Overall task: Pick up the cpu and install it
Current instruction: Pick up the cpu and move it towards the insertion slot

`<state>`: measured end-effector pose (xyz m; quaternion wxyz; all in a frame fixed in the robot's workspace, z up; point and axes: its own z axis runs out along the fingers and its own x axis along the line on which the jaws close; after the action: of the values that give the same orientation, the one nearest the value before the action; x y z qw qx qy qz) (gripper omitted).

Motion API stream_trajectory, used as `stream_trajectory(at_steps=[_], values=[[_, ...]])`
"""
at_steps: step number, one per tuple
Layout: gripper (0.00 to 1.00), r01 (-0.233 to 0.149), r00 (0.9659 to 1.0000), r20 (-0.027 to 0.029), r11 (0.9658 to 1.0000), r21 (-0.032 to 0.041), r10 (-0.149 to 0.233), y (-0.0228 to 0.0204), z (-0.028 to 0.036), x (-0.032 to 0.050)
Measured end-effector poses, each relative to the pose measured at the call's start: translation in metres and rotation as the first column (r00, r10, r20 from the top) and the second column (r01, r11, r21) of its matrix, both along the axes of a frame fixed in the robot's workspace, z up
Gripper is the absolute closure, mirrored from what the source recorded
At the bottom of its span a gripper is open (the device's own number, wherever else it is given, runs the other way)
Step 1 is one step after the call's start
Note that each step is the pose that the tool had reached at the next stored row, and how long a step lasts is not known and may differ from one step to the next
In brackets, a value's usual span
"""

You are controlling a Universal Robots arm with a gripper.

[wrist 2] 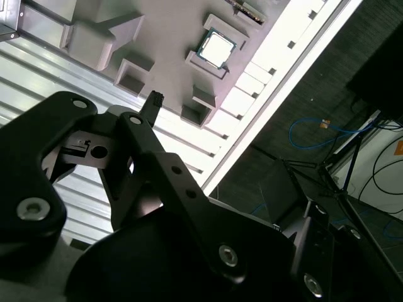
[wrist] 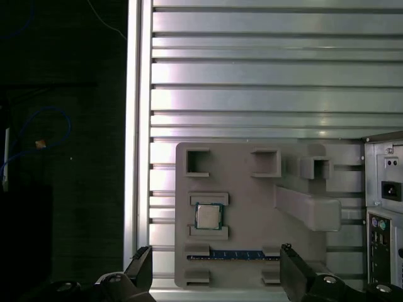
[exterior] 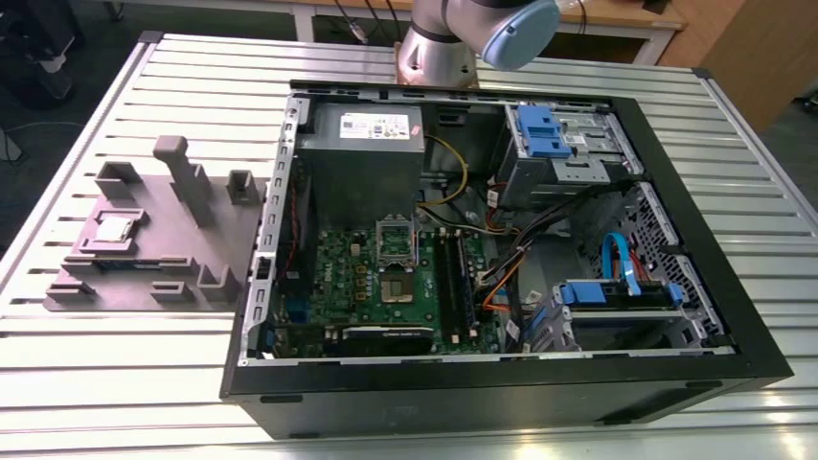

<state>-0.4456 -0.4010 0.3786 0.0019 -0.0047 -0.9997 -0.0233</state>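
The cpu is a small silvery square lying flat in a recess of the grey-purple fixture block, on the exterior view's left, outside the computer case. Both wrist views show the cpu from well above. My gripper is open, high over the fixture, its two dark fingertips spread wide with nothing between them. One fingertip points toward the fixture. The metal-framed socket sits on the green motherboard inside the case.
The open black computer case holds a grey power-supply box, blue drive bays and loose cables. A thin blue-green strip lies in the fixture near the cpu. The slatted metal table ends close beside the fixture.
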Motion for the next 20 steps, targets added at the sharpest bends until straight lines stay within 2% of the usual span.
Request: stream_trajectory(at_steps=[20], values=[[0.12,0.000,1.0000,0.0000,1.0000,0.0000,0.000,0.0000,-0.0048,0.0000]])
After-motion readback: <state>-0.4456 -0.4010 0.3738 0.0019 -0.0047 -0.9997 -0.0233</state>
